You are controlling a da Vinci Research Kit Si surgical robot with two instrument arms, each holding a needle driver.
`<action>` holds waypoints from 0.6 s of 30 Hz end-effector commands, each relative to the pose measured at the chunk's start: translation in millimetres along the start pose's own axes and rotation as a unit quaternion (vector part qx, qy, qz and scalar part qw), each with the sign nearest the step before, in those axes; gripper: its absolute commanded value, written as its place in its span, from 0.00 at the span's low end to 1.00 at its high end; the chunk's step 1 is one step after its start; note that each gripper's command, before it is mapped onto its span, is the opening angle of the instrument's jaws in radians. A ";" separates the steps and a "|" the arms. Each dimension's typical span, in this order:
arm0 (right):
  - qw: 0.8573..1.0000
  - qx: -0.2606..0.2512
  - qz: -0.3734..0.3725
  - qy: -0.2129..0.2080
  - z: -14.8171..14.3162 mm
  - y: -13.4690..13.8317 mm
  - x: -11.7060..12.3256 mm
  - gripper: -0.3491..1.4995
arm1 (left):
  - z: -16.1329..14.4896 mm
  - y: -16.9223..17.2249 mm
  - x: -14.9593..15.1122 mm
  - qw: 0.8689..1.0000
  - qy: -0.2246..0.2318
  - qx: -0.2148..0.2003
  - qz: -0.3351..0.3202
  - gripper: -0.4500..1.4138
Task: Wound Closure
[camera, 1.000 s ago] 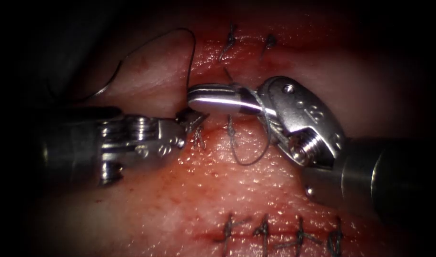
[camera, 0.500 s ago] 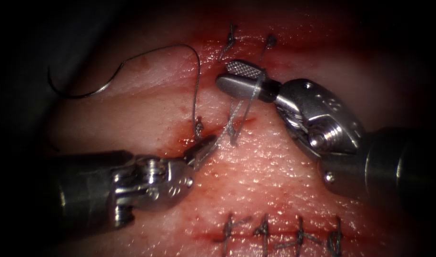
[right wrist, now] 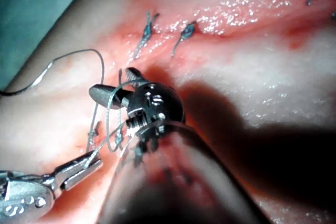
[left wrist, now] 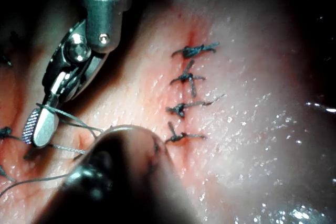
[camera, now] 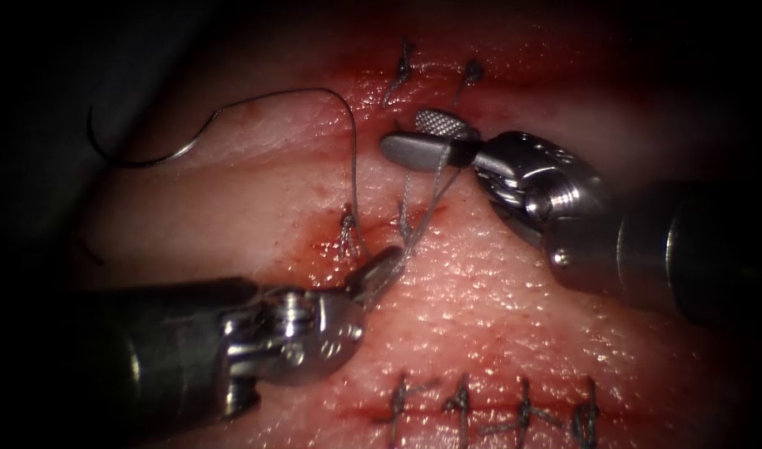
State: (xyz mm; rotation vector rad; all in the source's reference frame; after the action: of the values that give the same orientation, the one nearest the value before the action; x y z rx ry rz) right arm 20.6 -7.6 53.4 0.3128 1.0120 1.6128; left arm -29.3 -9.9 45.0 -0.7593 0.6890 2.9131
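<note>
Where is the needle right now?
In the endoscope view the needle lies free on the tissue at far left, away from both tools, trailing thread toward the left tool and right tool.

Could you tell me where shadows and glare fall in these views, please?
Endoscope view: edges dark, light centred on the tissue; glare on the right gripper, open with thread looped over it. Left gripper holds thread; needle lies free at the tissue's left edge. Right wrist view: the shaft casts a broad shadow over the tissue.
</note>
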 end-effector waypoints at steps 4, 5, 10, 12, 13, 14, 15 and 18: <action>0.999 0.004 0.020 -0.024 1.5 0.2 -1.4 0.55 | 0.6 0.4 0.1 1.000 0.001 -0.003 0.001 0.00; 0.999 0.004 0.025 -0.027 1.6 0.2 -1.5 0.55 | 0.6 0.4 0.1 1.000 0.001 -0.003 0.001 0.00; 0.999 -0.001 0.032 -0.034 2.0 0.0 -1.4 0.00 | 0.6 0.6 0.2 1.000 0.000 -0.007 0.003 0.00; 0.999 0.001 0.030 -0.020 1.8 -0.1 -0.9 0.00 | 0.7 0.6 0.1 1.000 0.000 -0.008 0.003 0.00; 1.000 0.003 0.028 -0.013 1.7 -0.2 -0.6 0.00 | 0.7 0.6 0.0 1.000 0.000 -0.008 0.003 0.00; 1.000 0.007 0.029 -0.007 1.5 -0.2 -0.3 0.00 | 0.8 0.6 0.0 1.000 -0.001 -0.009 0.004 0.00; 1.000 0.011 0.025 -0.003 1.4 -0.3 -0.1 0.00 | 0.9 0.6 -0.1 1.000 0.000 -0.009 0.004 0.00; 1.000 0.014 0.001 0.018 0.8 -0.4 0.5 0.00 | 1.0 0.8 -0.3 1.000 -0.001 -0.011 0.005 0.00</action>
State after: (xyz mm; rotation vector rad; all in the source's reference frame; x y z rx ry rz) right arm 20.6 -6.4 52.8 0.2917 1.0671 1.6112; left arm -29.0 -10.1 45.8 -0.7557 0.6584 2.9375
